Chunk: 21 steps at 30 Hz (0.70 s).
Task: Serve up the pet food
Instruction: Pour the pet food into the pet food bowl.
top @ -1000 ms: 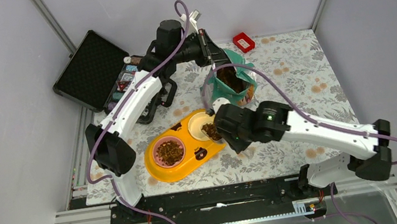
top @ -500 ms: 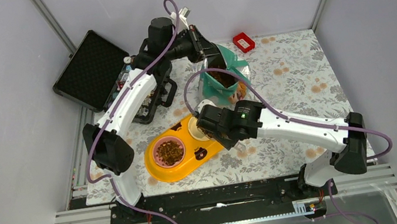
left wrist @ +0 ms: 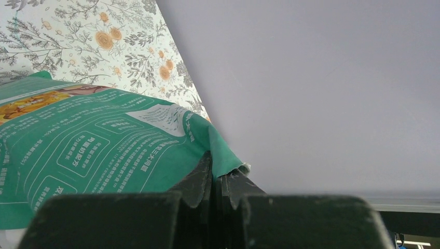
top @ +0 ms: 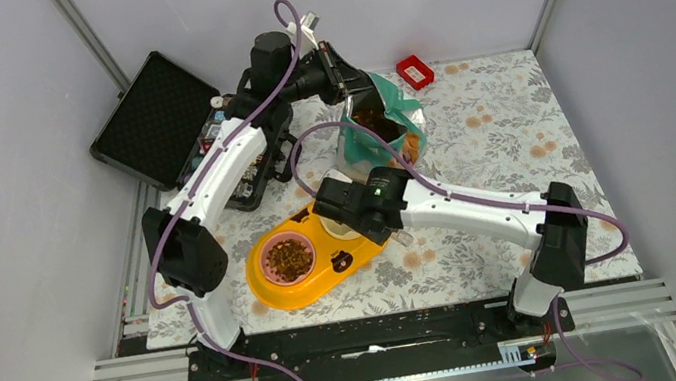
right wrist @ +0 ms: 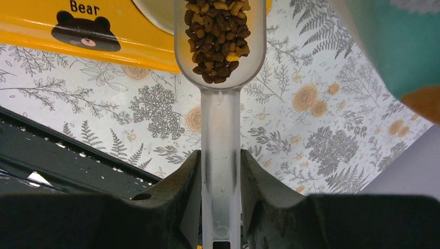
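A black case (top: 156, 116) lies open at my far left. A red box (top: 414, 71) sits at the rear edge of the floral cloth (top: 506, 125).

Left gripper (top: 351, 84) at teal pouch (top: 399, 102) rim, kibble (top: 290, 256) in pink bowl (top: 267, 263)

**Scoop over the feeder, pouch beyond it**

The right hand (right wrist: 220, 171) hung over the feeder (top: 312, 277), which lay on the surface (top: 506, 125). The handle of the scoop (right wrist: 220, 104) sat between its fingers, the cup reaching out ahead of it. Pet food (right wrist: 218, 36) lay in the cup, above the feeder's rim and the edge of one bowl (right wrist: 155, 10). The other bowl (top: 288, 257), to this hand's left, held more of it. Beyond the right hand stood the pouch (top: 384, 133), its top edge pinched in the left hand (left wrist: 214, 179). Left of that hand lay an open case (top: 156, 116). To that hand's right, near the pouch at the far edge of the surface, sat a small box (top: 414, 71).
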Motion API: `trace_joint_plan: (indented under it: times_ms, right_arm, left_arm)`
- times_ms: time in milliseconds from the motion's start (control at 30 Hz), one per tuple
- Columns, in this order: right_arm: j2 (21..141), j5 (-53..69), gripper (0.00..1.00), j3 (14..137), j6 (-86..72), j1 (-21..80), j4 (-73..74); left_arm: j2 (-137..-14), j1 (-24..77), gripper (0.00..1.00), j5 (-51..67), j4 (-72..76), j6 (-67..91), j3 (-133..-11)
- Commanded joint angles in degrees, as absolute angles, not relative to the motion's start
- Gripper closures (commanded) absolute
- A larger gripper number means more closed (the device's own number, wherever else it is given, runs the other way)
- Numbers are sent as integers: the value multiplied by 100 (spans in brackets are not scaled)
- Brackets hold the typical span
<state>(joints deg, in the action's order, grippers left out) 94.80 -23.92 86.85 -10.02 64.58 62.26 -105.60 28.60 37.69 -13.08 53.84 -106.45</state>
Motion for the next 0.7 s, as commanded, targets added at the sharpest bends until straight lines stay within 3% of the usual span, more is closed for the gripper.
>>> trace_joint_plan:
  times_ms: [0,333,667]
  right_arm:
    - [9485,-2739,100,9094,-767,6416,6451]
    - [9456,-2591,100,8585,-572,6416,6454]
    - [9860,-2831,100,8941,-462,6486,6835]
  left_arm:
    - [-10182,2664,100,3722,-244,5541,-10632]
    - [-10160,2637,100,3728,-112,5620,-10537]
    - [-10112,2624,100,3740,-26,5705,-10406]
